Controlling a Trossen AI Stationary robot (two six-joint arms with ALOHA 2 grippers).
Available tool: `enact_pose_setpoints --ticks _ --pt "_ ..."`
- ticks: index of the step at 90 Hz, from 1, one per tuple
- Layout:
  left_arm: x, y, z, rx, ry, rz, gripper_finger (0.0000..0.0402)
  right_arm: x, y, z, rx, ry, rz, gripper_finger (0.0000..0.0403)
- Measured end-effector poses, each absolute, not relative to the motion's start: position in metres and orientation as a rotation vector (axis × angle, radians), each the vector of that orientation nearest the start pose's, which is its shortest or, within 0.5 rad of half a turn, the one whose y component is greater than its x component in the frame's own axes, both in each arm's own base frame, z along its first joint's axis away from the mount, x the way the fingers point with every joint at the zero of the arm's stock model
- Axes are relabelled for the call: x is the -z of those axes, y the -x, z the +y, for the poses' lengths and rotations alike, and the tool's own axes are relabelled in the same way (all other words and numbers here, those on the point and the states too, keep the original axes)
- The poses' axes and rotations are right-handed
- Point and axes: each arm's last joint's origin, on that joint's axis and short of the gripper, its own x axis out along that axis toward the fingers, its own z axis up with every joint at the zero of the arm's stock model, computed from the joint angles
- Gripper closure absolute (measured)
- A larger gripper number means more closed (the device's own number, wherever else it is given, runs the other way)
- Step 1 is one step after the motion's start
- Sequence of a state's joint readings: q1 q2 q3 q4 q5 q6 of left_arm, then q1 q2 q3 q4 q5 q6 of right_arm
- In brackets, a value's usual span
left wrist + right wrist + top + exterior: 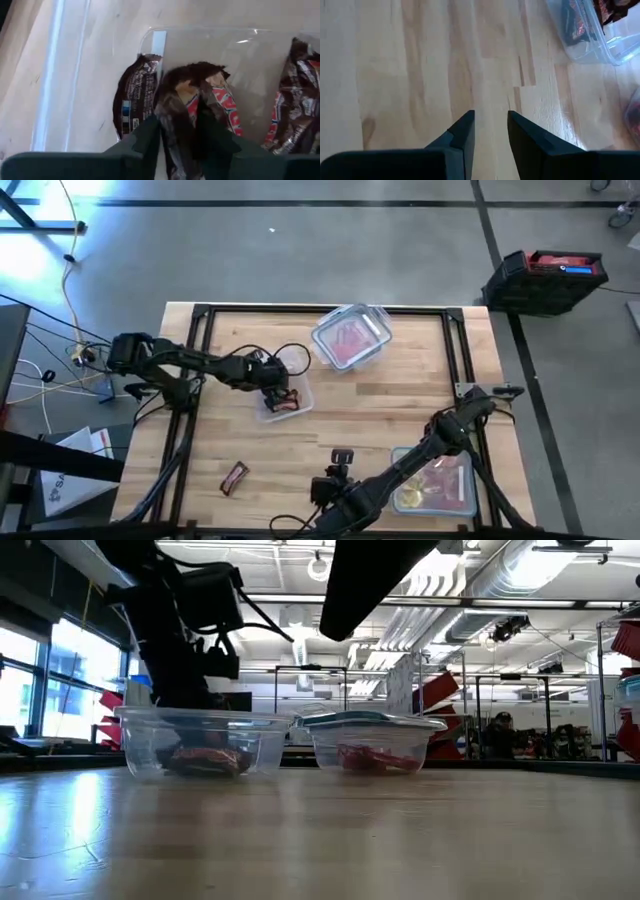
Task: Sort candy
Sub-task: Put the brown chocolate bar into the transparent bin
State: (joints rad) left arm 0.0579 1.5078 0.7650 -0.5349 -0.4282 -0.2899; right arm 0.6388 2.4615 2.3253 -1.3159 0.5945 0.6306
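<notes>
My left gripper point(278, 392) reaches from the table's left into a clear container point(290, 402) near the table's middle and is shut on a dark brown mini bar point(192, 95). Two more brown bars point(134, 97) point(295, 112) lie on the container's floor beside it. A single reddish-brown candy point(234, 477) lies flat on the bare wood near the front left. My right gripper point(341, 455) hovers over the wood near the front middle, open point(491, 116), with nothing between its fingers. My left gripper pinches the brown bar between its two fingers point(150, 135), which lie on its two long sides point(172, 117). The bar's crimped far end point(200, 70) sticks out past the fingertips. Whether the bar rests on the container floor I cannot tell.
A clear container with red candy point(350, 338) stands at the far middle, its lid askew. Another container point(437, 483) with yellow and pink candy sits front right, under my right arm. In the low view the two far containers point(200, 740) point(375, 743) stand side by side.
</notes>
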Motion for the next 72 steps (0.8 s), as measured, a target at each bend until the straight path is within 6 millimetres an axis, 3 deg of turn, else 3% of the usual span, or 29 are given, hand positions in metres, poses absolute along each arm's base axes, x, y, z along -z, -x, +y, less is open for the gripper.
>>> enact_pose_setpoints --ticks 15,27,55,72 --pt "-0.158 -0.245 0.021 -0.555 0.048 1.285 0.0260 -0.205 -0.401 0.277 0.323 0.283 1.104 0.0318" --pt "-0.169 -0.243 0.003 -0.474 0.105 1.341 0.0257 -0.205 -0.401 0.277 0.323 0.284 1.104 0.0318" --pt "-0.227 -0.227 -0.060 -0.348 0.157 1.172 0.0257 -0.205 -0.402 0.276 0.326 0.280 1.103 0.0318" --pt "-0.237 -0.201 -0.112 -0.211 0.209 1.124 0.0257 -0.205 -0.402 0.276 0.326 0.280 1.103 0.0318"
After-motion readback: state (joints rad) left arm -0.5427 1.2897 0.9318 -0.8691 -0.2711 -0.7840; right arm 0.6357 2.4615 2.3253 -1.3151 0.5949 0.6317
